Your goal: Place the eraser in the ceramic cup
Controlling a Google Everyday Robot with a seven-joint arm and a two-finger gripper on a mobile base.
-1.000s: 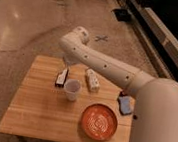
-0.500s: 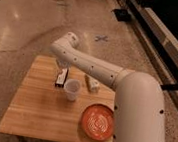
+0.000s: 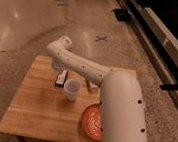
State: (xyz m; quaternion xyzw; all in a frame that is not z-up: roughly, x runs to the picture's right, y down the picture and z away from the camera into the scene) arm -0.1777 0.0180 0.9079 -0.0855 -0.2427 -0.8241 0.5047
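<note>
The eraser [image 3: 61, 78], a small dark block with a white patch, lies on the wooden table [image 3: 30, 112] just left of the ceramic cup [image 3: 71, 89]. The cup is plain white, stands upright and looks empty. My white arm reaches from the lower right across the table to the far left. My gripper [image 3: 58, 65] hangs down from the bent wrist, just behind and above the eraser's far end. Nothing shows in it.
An orange-red bowl with white swirls [image 3: 92, 122] sits at the table's front right, partly under my arm. A pale bottle [image 3: 91, 86] lies right of the cup, mostly hidden by the arm. Speckled floor surrounds the table; dark shelving runs along the right.
My arm has come down, lowering the gripper toward the eraser. It now covers the right of the table. Eraser, cup and bowl have not moved.
</note>
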